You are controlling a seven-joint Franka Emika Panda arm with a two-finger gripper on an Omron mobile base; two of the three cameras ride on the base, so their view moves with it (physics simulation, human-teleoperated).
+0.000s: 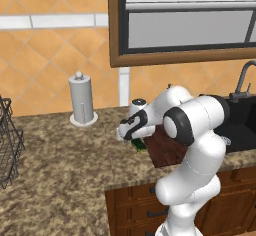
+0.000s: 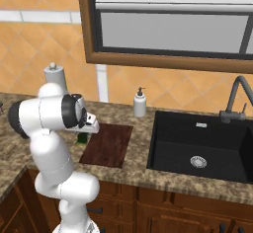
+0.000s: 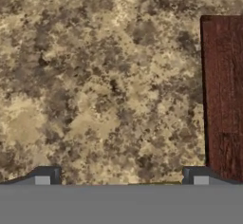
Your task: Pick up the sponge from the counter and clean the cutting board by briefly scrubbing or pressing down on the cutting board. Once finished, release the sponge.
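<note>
The green sponge lies on the speckled counter, just off the left edge of the cutting board. From the right base view the sponge peeks out below the hand, beside the dark reddish cutting board. My gripper points down right over the sponge, its jaws open wide with nothing between them. In the hand view I see counter granite, and the cutting board runs along the right side. The sponge itself is mostly hidden under the hand.
A paper towel holder stands at the back of the counter and a wire basket at the far left. A soap bottle stands behind the board. The black sink with its faucet lies to the right.
</note>
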